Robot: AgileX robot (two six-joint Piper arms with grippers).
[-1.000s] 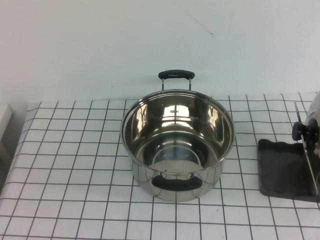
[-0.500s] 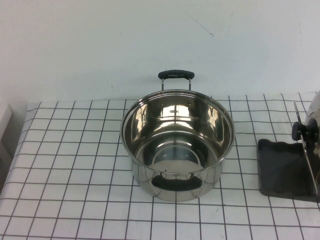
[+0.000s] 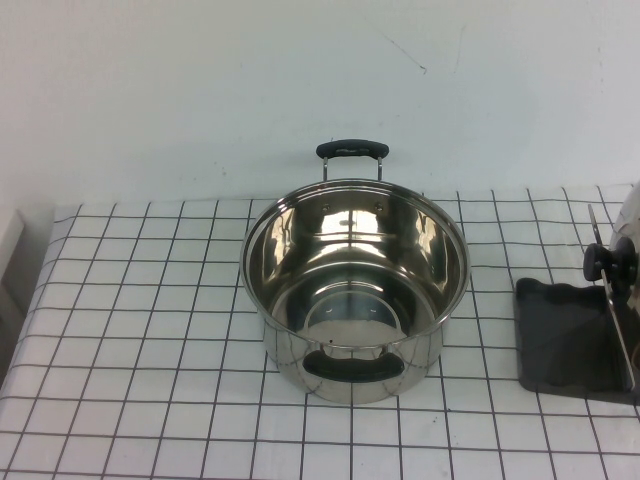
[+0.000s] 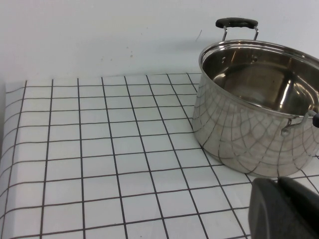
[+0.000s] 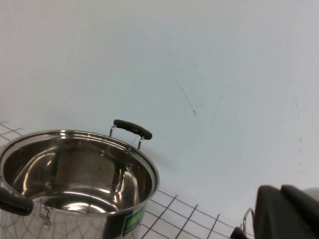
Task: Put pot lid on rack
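The domed, mirror-shiny steel pot lid (image 3: 630,215) with its black knob stands upright in the thin wire rack (image 3: 612,300) on a dark grey tray, right of the deep steel pot (image 3: 355,285), so it looks placed. Left gripper (image 4: 284,209) and right gripper (image 5: 286,211) sit near that pot; their jaws are shut on nothing.

Big shiny steel pot (image 5: 75,184) takes up the lower left of this shot, open and lidless, its inside mirroring light and dark patches; one black handle (image 5: 132,129) sticks up off the pot's far rim on thin wire legs, another black handle (image 5: 14,201) pokes out of the near side; white cloth with a black grid (image 5: 182,221) lies under and beside the pot; plain pale wall (image 5: 199,69) behind the pot with faint scratch lines; right gripper (image 5: 289,211) is a dark blurry shape well apart from the pot.
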